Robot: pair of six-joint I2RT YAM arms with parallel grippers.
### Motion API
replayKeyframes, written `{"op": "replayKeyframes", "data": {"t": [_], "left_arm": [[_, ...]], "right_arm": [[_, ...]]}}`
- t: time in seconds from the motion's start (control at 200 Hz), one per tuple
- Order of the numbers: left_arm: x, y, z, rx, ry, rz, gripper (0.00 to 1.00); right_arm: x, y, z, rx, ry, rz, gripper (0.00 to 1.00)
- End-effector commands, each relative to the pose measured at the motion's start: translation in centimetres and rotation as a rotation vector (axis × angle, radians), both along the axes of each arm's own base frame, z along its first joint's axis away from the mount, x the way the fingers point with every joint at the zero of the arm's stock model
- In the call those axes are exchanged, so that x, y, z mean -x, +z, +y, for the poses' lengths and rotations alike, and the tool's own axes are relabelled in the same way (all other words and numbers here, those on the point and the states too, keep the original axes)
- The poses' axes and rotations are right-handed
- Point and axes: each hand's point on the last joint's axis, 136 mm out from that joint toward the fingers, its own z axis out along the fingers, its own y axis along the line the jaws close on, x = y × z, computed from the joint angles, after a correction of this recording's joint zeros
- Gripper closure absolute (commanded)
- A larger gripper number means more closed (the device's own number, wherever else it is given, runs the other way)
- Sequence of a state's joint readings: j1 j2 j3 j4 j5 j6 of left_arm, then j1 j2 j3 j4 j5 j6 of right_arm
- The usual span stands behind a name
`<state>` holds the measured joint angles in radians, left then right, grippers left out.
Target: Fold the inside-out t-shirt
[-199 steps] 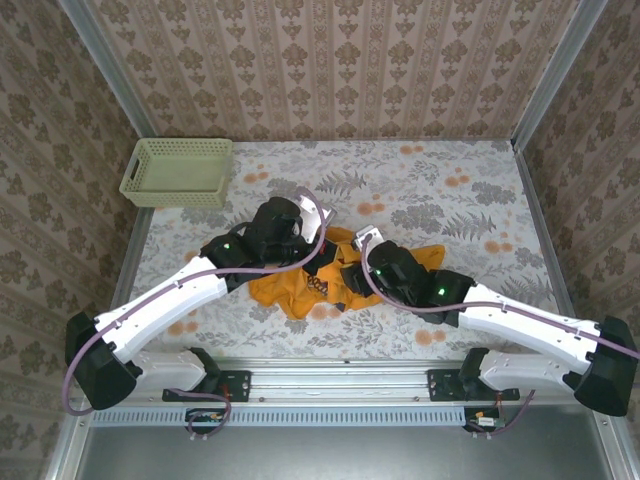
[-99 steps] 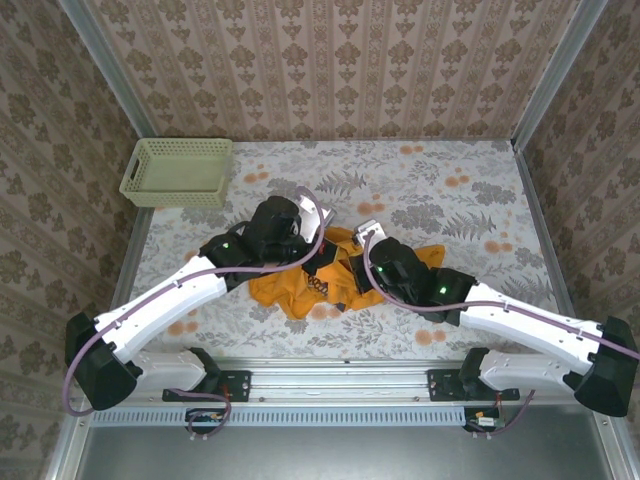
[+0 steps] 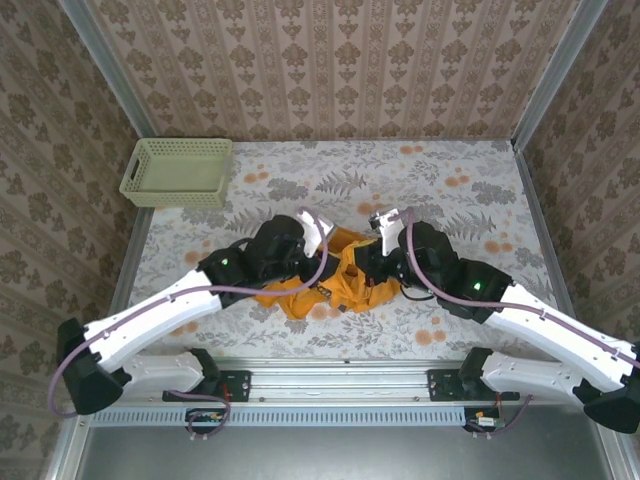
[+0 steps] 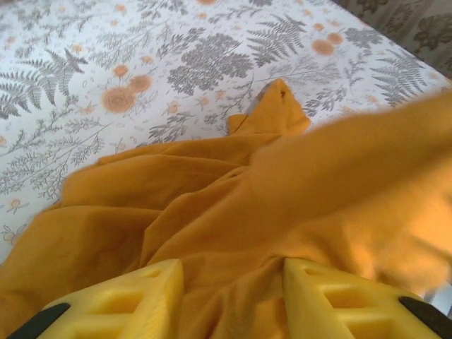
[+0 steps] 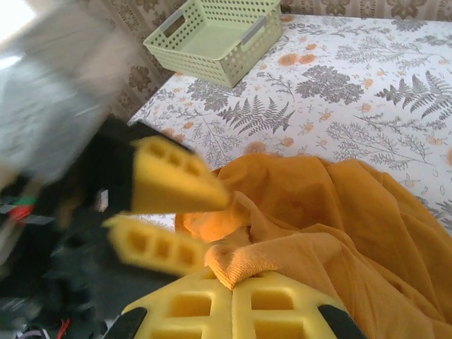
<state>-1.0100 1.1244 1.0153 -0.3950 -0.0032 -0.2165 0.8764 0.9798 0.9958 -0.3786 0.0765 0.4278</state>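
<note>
Work cell: 3 walls w/ damask wallpaper [image 3: 330,70]; 1 table under a floral cloth [image 3: 460,190], grey ferns and orange blooms.

Item count:
- 1 orange t-shirt [image 3: 345,285], bunched, near-centre of table, lying between the 2 wrists. Plain orange face up in both wrist views; print not legible.
- 1 pale green mesh basket [image 3: 178,172], far-left corner, upright, well apart from the shirt. Nothing visible inside it in the right wrist view.
- 2 arms: left arm [image 3: 150,320] and right arm [image 3: 540,320], white links, black wrists, both reaching in over the shirt from opposite sides.
- 2 grippers, 2 yellow fingers each.

Left gripper [image 4: 229,282]: fingers apart, approx. one finger per side of a loose ridge of shirt fabric; cloth lies in the gap, not pinched. The right wrist view confirms both its fingers spread, just beside the right gripper.

Right gripper [image 5: 236,275]: fingers together, clamped on a folded hem edge of the t-shirt. Fabric drapes away from the pinch toward the table, right side.

Shirt edge nearest the left wrist cam: 1 small pointed corner standing up off the cloth.
</note>
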Motion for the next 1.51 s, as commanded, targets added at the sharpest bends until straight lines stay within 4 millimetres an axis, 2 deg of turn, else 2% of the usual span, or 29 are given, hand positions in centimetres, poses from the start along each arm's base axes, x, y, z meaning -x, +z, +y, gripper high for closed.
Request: {"op": "replayKeyframes", "data": {"t": [0.0,0.255,0.34,0.42,0.56,0.71,0.835,0.985,1.09,1.235,1.36,1.5], "left_arm": [[0.8,1.5,0.2,0.052,-0.024,-0.11,0.58],[5.2,3.5,-2.0,0.23,-0.227,-0.124,0.65],[5.9,3.2,-3.2,0.253,-0.273,-0.098,0.66],[5.4,1.9,-4.1,0.244,-0.259,-0.073,0.66],[2.7,-0.5,-4.4,0.22,-0.139,-0.052,0.61],[0.7,-1.3,-4.4,0.261,-0.066,-0.039,0.65],[-0.4,-1.9,-4.6,0.28,-0.044,-0.023,0.63],[-0.8,-2.2,-4.8,0.318,-0.042,-0.022,0.6],[-1.0,-2.1,-4.0,0.359,-0.038,-0.029,0.6],[-0.2,-1.9,-3.2,0.383,-0.067,-0.035,0.56],[0.2,-2.3,-2.5,0.38,-0.074,-0.03,0.56],[1.0,-1.8,-2.4,0.408,-0.109,-0.023,0.59]], "right_arm": [[0.1,1.3,-0.1,-0.073,-0.008,0.051,1.0],[-0.3,1.7,0.7,-0.106,0.002,0.076,1.0],[-0.4,1.8,0.8,-0.112,0.004,0.078,1.0],[-0.4,2.1,1.0,-0.125,0.009,0.075,1.0],[-0.1,2.3,1.1,-0.144,0.024,0.072,1.0],[0.1,2.5,1.1,-0.169,0.032,0.069,1.0],[0.4,2.5,1.2,-0.189,0.044,0.071,1.0],[0.5,2.1,0.9,-0.19,0.031,0.068,1.0],[0.4,2.0,0.2,-0.184,0.008,0.058,1.0],[-0.2,1.7,-1.0,-0.167,-0.052,0.051,1.0],[-0.5,2.2,-0.9,-0.184,-0.052,0.048,1.0],[-0.7,2.1,-0.7,-0.178,-0.05,0.048,1.0]]}}
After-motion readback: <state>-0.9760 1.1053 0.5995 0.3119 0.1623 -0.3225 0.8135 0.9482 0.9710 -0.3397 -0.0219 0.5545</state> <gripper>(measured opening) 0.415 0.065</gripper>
